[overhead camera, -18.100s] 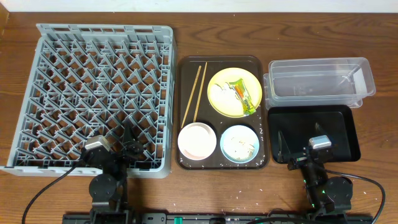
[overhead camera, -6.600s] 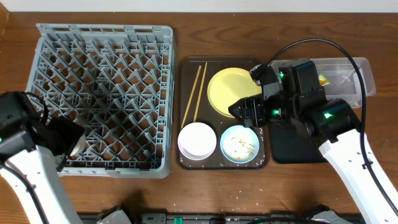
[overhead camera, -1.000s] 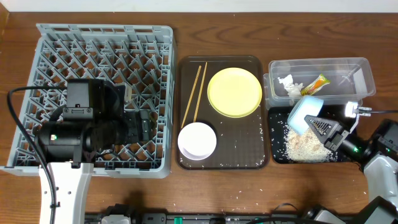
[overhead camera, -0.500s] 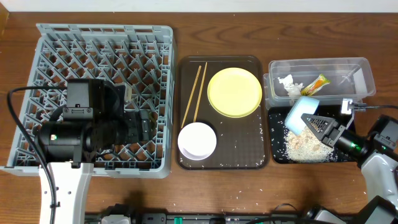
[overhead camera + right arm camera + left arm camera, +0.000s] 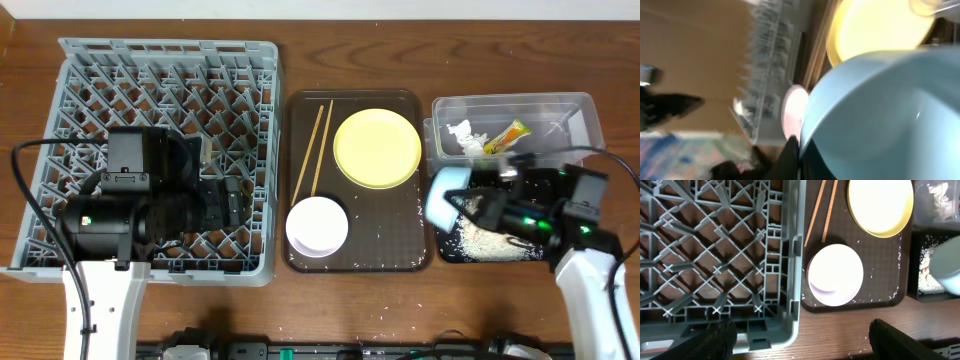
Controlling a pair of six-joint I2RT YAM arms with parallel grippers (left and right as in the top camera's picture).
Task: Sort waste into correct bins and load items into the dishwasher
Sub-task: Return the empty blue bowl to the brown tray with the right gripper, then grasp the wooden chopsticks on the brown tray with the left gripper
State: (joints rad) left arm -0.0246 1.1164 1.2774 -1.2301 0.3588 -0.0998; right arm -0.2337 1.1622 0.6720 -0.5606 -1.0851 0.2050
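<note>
Dish rack left of serving tray

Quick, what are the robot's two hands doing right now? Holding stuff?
Left gripper: jaws open, holding nothing.
Right gripper: shut on the light blue bowl.

Grey moulded plastic, matt: dish rack. Brown wood grain, low sheen: counter. Dark, smooth: serving tray. Smooth, glossy: yellow plate, white bowl, light blue bowl. Pale bare wood: chopsticks. Transparent plastic: clear tub. Crumpled paper: tissue.
</note>
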